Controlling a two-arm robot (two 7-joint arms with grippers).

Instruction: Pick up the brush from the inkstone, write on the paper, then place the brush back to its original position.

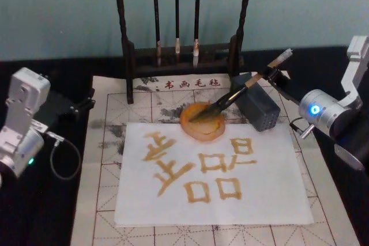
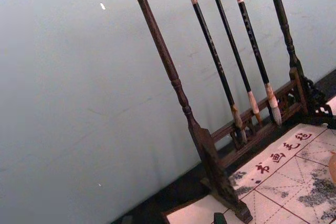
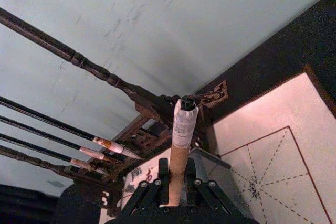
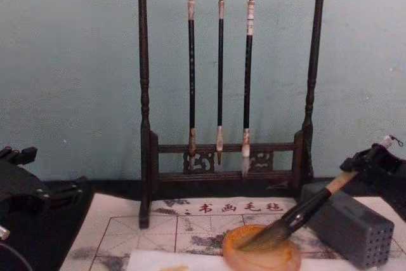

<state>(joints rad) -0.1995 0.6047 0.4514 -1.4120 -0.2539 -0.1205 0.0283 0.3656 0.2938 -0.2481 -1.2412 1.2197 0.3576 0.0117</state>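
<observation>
Brush (image 1: 242,91): tip in the inkstone, handle slanting toward 2 o'clock.
Inkstone (image 1: 202,133): at the paper's 12 o'clock edge.
Paper (image 1: 271,200): amber characters written on it.
Right gripper (image 1: 266,77): pinching the brush's handle.
Left gripper (image 1: 83,105): parked, 10 o'clock of paper.

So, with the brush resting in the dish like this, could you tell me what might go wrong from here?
1. The brush leans tip-down in the inkstone, over the grey block, held by the right tool; released carelessly, it may slide off and spatter the paper.
2. The inkstone overlaps the paper's top edge, so a nudge could push it onto the orange characters.
The left tool is parked left of the mat.
</observation>
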